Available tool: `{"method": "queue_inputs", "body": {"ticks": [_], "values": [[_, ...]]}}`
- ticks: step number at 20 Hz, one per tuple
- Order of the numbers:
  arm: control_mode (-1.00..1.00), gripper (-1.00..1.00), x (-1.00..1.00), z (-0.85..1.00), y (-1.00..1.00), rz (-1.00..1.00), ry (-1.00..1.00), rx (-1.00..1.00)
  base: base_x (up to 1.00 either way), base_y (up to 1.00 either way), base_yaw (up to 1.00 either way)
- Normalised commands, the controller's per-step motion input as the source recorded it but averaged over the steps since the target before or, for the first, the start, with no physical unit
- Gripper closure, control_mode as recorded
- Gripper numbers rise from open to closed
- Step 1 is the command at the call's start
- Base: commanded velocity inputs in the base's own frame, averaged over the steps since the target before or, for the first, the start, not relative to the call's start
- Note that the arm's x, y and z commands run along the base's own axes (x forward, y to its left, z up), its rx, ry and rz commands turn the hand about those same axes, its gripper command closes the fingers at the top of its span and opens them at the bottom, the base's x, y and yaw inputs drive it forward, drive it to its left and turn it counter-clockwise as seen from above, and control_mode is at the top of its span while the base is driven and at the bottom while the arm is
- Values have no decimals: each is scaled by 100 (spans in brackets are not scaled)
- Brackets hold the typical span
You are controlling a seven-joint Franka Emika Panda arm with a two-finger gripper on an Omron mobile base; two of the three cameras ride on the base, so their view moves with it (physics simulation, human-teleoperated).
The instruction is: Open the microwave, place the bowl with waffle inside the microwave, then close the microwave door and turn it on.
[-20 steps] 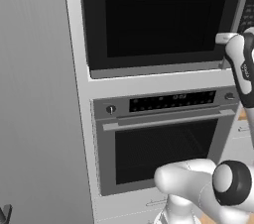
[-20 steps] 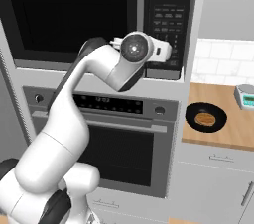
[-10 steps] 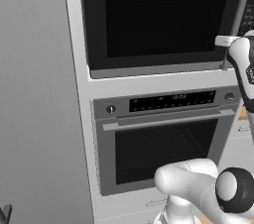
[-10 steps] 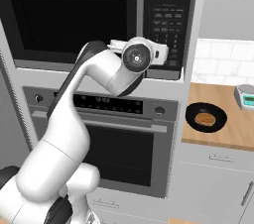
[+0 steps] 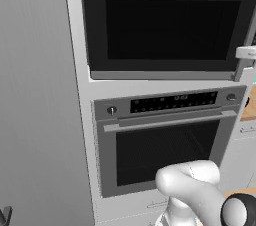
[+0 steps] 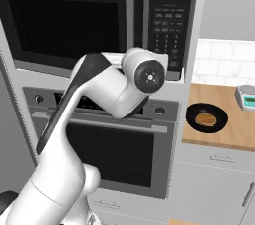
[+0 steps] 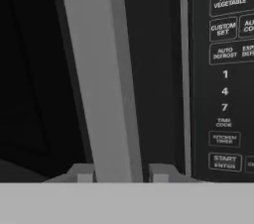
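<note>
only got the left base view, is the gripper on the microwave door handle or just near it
Observer: On it. In the hand view the tall grey vertical bar handle runs up through the gripper, with a fingertip pressed against each side.
Operator: ok and where's the bowl, can't find it
Observer: The right base view shows the black bowl holding a round brown waffle on the light wooden counter, to the right of the steel oven.
Operator: start button?
Observer: The START/ENTER key sits low on the black keypad strip, right of the handle.
</note>
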Motion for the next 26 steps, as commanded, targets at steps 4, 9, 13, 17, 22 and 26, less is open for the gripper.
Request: {"method": "queue_inputs", "body": {"ticks": [4,9,13,17,22,26], "values": [[-100,100,-100,0,36,7,-12,0,0,0,0],[-100,100,-100,-1,62,4,-15,-1,0,0,0],[-100,100,-100,0,58,6,-5,0,0,0,0],[-100,100,-100,0,56,15,0,-4,0,0,0],[-100,100,-100,0,50,17,0,-4,0,0,0],[-100,100,-100,0,27,23,0,-1,0,0,0]]}}
